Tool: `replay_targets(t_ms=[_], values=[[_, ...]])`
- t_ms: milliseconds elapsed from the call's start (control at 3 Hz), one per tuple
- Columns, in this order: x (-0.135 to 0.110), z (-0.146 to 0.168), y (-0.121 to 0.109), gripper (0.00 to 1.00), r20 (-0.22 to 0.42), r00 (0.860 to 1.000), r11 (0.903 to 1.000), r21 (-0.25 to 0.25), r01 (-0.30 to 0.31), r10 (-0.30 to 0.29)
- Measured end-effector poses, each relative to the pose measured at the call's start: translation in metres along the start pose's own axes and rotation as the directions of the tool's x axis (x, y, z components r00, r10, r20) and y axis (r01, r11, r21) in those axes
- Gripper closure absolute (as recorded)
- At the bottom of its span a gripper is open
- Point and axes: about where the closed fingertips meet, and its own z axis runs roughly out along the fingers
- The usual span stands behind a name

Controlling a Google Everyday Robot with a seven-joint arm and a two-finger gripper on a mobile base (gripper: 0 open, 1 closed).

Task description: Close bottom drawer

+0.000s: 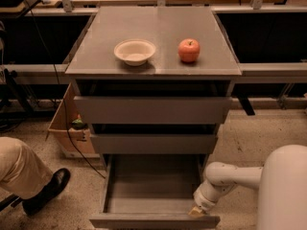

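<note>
The bottom drawer is the lowest of the grey cabinet's three drawers. It is pulled far out toward me, and its shallow tray looks bare inside. My gripper sits at the drawer's front right corner, at the end of the white arm that comes in from the lower right. It is right at the top edge of the drawer front. The middle drawer and the top drawer above it are each a little way out.
A white bowl and a red apple stand on the cabinet top. A cardboard box sits on the floor left of the cabinet. A person's leg and black shoe are at the lower left.
</note>
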Motion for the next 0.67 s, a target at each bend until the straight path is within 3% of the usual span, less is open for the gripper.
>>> replay_targets(t_ms=[667], values=[[0.017, 0.076, -0.001, 0.00, 0.013, 0.998, 0.9959, -0.073, -0.052, 0.053]])
